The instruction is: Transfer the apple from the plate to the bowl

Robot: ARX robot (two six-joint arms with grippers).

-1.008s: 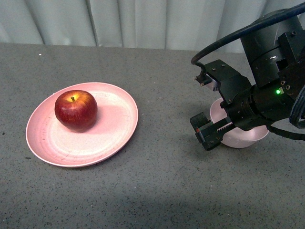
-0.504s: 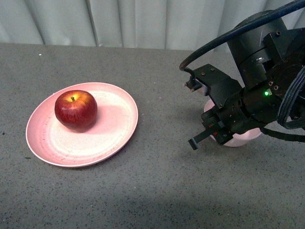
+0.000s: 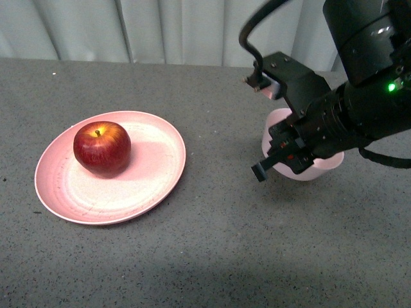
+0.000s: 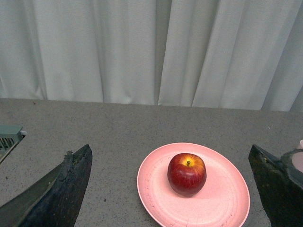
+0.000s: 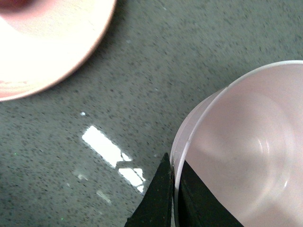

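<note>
- Rising beside the small pale pink bowl, our right end effector has edged towards the wide salmon-pink plate; it is shut on the bowl's rim.
- The glossy dark-red apple lies there ungrasped; the left end effector gapes, empty.

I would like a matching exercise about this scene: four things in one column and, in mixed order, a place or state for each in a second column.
Things:
1. apple
2. plate
3. bowl
4. left gripper

Places or states:
A. open, holding nothing
B. rim pinched by the right gripper
C. dark red, resting on the plate
D. salmon pink, flat on the table

Right pairs: 1-C, 2-D, 3-B, 4-A.
</note>
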